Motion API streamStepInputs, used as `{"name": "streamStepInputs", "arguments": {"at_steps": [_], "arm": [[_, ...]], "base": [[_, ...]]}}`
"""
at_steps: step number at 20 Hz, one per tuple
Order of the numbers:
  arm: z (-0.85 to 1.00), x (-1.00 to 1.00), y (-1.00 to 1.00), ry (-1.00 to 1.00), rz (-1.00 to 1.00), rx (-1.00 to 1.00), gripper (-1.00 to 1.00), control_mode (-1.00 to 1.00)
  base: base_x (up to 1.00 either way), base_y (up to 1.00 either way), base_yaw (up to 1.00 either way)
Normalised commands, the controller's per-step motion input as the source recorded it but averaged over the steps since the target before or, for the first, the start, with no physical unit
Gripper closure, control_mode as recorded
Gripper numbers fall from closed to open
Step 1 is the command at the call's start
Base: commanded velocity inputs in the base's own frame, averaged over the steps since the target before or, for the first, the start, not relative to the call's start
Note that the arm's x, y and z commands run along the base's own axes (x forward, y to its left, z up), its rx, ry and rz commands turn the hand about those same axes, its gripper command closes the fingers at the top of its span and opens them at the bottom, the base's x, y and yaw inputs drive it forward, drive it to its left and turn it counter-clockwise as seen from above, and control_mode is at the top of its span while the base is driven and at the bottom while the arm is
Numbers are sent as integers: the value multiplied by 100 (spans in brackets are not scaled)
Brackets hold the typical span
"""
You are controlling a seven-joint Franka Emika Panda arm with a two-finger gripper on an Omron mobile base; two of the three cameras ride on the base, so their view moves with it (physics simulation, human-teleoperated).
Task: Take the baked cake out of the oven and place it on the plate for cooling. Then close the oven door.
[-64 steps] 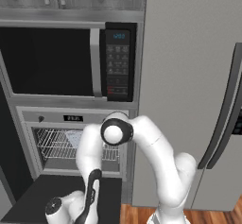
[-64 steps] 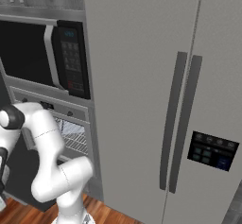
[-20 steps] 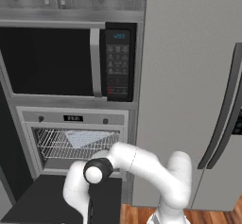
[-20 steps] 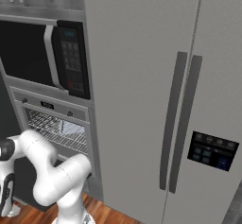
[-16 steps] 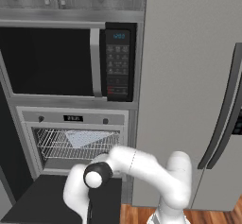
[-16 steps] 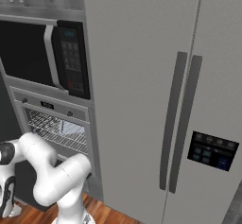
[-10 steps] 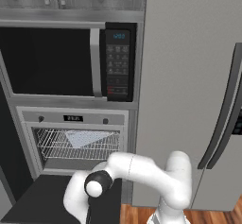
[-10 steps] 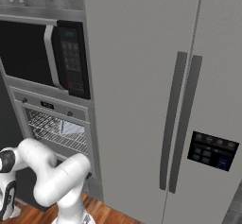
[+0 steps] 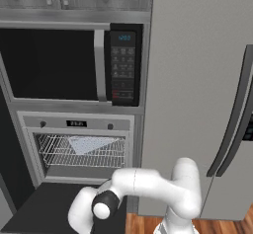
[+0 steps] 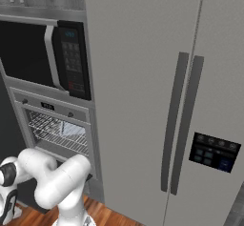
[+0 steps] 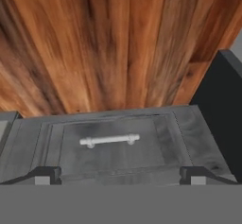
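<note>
The oven stands open. Its door lies flat, a dark panel in front of the cavity. A pale flat shape rests on the wire rack inside; I cannot tell what it is. The cake and the plate are out of view. My arm bends down low beside the door's right end. In the hand view my gripper is open with nothing between its widely spread fingertips. It points at a narrow grey wooden drawer front with a small silver handle, just above the wooden floor.
A large black-windowed microwave with a keypad sits above the oven. The tall grey fridge stands to the right, with its handles and dispenser panel. A dark panel borders the drawer front in the hand view.
My arm has sunk lower: its wrist joint dropped towards the floor beside the open door. The oven door and the rack have not moved.
</note>
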Motion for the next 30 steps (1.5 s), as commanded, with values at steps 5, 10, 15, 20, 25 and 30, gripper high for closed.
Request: {"name": "streamStepInputs", "arguments": {"at_steps": [5, 10, 15, 20, 25, 30], "arm": [[0, 32, -11, 0, 3, -1, -100, -100], [0, 41, -10, 0, 3, 0, -100, -100], [12, 12, -3, 0, 3, 0, -100, -100], [35, 0, -4, 0, 1, -1, -100, -100], [46, 0, -6, 1, 0, -5, -100, -100], [51, 0, -14, 0, 0, -11, -100, -100]], "base": [[0, 0, 0], [0, 0, 0], [0, 0, 0], [0, 0, 0], [0, 0, 0], [0, 0, 0]]}}
